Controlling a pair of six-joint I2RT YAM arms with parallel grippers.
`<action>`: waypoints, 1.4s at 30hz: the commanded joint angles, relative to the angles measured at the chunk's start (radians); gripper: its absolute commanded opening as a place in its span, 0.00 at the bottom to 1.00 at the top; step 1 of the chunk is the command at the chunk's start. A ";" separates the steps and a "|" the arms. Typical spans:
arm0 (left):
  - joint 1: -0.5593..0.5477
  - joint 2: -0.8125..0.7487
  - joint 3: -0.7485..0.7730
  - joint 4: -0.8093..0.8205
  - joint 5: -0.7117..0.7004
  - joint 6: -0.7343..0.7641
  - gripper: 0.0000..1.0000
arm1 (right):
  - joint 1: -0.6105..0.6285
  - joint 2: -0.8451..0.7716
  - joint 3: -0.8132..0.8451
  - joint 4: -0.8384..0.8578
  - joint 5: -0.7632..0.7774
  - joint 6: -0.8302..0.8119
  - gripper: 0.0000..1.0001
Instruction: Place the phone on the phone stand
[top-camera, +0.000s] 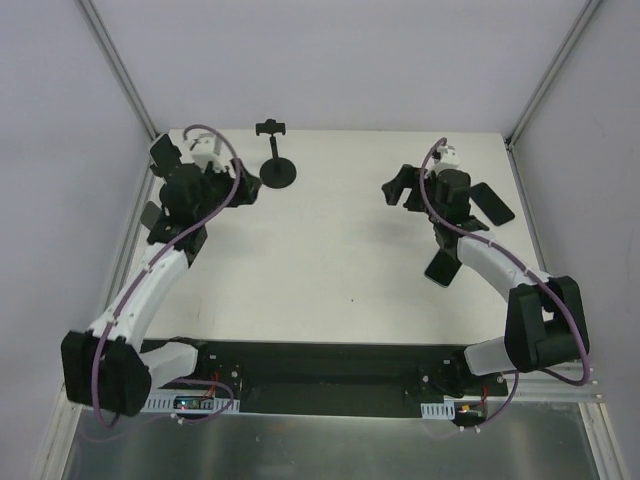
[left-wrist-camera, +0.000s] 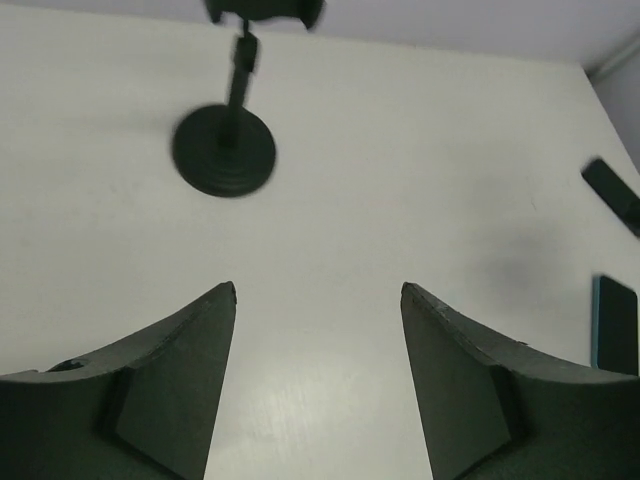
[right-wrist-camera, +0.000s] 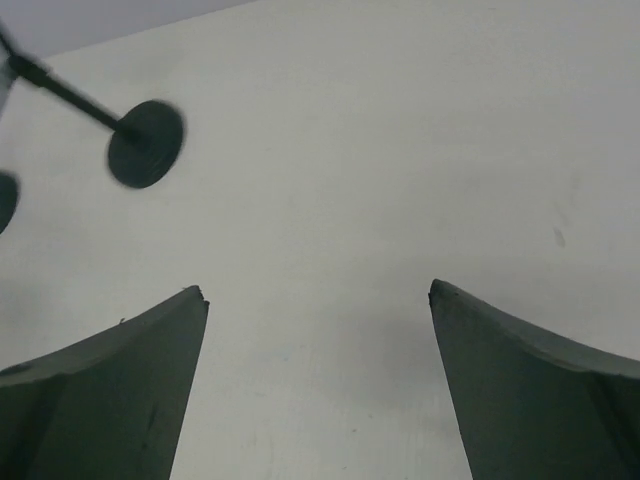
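As the overhead camera has it, the phone stand (top-camera: 278, 173) rises near the far edge of the white table (top-camera: 330, 260), left of the middle. Just left of it hangs the head of the left arm (top-camera: 150, 285), a black clump whose jaws cannot be made out from above. The right arm (top-camera: 490, 262) reaches in from the other side, its head just as hard to read. What looks like the phone (top-camera: 442, 268) lies flat on the table close beside the right forearm, well apart from the stand. A second dark slab (top-camera: 493, 204) lies beyond it toward the right wall, and from this height neither shows any detail. Through the left wrist camera the left gripper (left-wrist-camera: 318, 290) is open, its jaws spread wide over the tabletop with nothing between them. The stand is ahead and to the left, its clamp cut off by the top edge. At the right edge the phone shows as a dark strip with a teal rim, partly out of frame, and the second slab above it is clipped too. Through the right wrist camera the right gripper (right-wrist-camera: 318, 290) is likewise open and holds nothing. The stand's round foot is blurred at upper left, its pole running out of frame. A dark blob (right-wrist-camera: 5, 200) at the left edge is too cut off to name.
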 joint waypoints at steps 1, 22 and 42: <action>-0.100 0.158 0.151 -0.110 0.143 0.010 0.68 | -0.057 -0.011 0.175 -0.513 0.477 0.225 0.97; -0.273 0.189 0.179 -0.222 0.426 -0.063 0.87 | -0.312 0.323 0.403 -1.204 0.157 0.092 0.98; -0.273 0.244 0.190 -0.227 0.499 -0.095 0.89 | -0.313 0.449 0.397 -1.184 0.204 0.086 0.86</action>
